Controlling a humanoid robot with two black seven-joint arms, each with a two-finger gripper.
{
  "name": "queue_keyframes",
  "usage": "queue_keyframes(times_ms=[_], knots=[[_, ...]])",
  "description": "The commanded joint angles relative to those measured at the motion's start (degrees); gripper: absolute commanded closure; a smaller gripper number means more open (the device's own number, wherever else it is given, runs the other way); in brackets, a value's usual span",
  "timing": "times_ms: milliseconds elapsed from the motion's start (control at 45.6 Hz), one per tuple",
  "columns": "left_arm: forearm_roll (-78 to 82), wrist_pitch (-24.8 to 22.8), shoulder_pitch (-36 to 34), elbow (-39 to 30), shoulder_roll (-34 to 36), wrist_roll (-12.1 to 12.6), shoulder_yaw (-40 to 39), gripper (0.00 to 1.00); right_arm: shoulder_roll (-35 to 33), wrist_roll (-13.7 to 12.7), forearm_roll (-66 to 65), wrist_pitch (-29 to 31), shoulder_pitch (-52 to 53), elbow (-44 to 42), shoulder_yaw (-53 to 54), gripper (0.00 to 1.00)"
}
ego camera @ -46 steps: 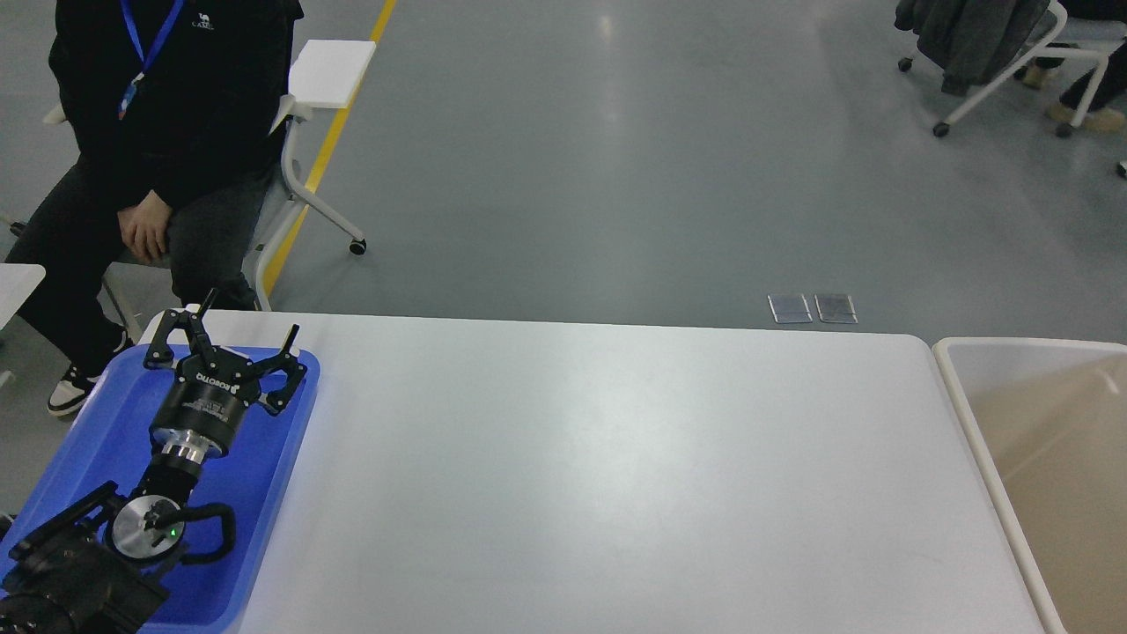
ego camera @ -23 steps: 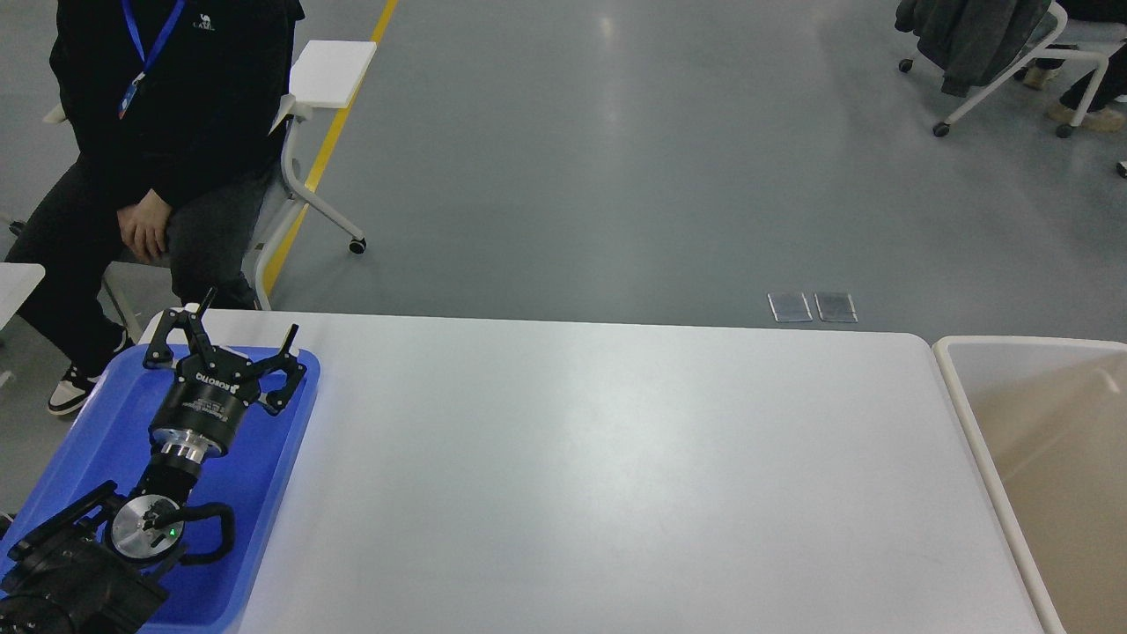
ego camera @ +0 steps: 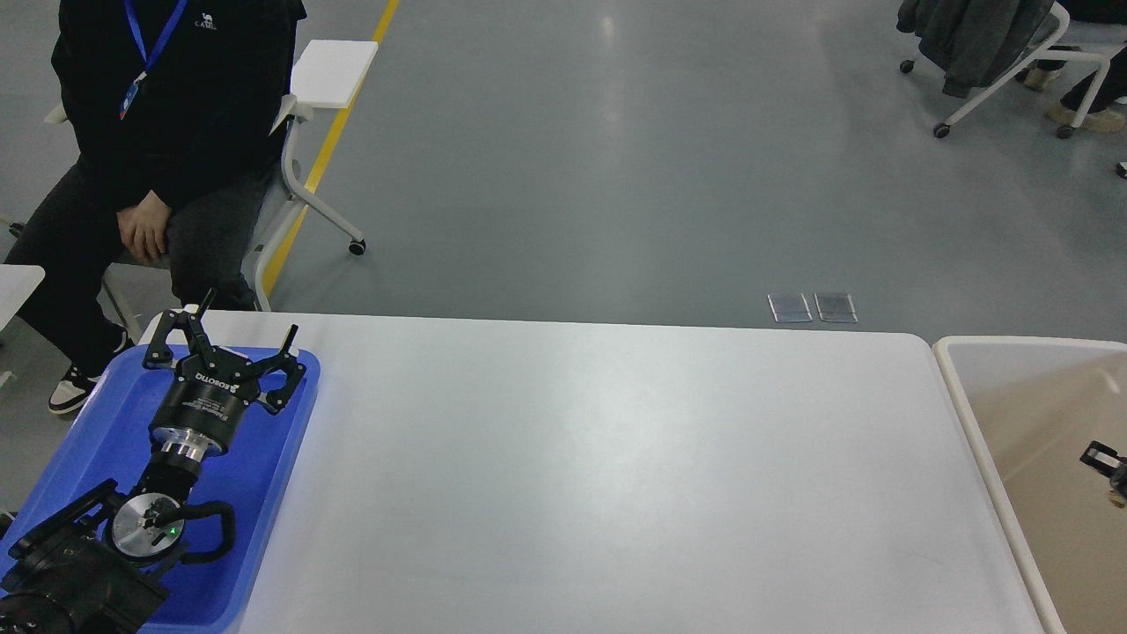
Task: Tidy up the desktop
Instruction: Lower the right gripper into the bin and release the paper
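Left gripper (ego camera: 249, 330) over blue tray (ego camera: 88, 440), fingers spread, holding nothing.
White desktop (ego camera: 616, 475) bare; right gripper (ego camera: 1105, 460) barely visible over beige bin (ego camera: 968, 414), state unclear.

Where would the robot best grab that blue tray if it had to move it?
Probably the blue tray by its raised rim along the right long side, coming from above: the rim is thin, and the open left end effector hovers right over the tray.
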Motion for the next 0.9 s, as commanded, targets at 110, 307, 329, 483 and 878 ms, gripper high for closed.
queue_keyframes(times_ms=[110, 307, 329, 483, 878], knots=[[0.0, 0.0, 0.0, 0.0, 0.0, 0.0, 0.0, 0.01, 2.6, 0.1, 0.0, -4.6, -3.7, -2.2, 3.1, 1.0], [-0.1, 0.0, 0.0, 0.0, 0.0, 0.0, 0.0, 0.01, 2.6, 0.1, -0.1, -5.6, -3.5, -2.2, 2.4, 0.63], [0.0, 0.0, 0.0, 0.0, 0.0, 0.0, 0.0, 0.01, 2.6, 0.1, -0.1, -5.9, -3.5, -2.2, 2.5, 0.6], [0.0, 0.0, 0.0, 0.0, 0.0, 0.0, 0.0, 0.01, 2.7, 0.1, -0.1, -10.2, -3.5, -2.1, 2.5, 0.25], [0.0, 0.0, -0.1, 0.0, -0.1, 0.1, 0.0, 0.01, 2.6, 0.1, 0.0, -12.0, -3.3, -1.7, 3.0, 0.02]])
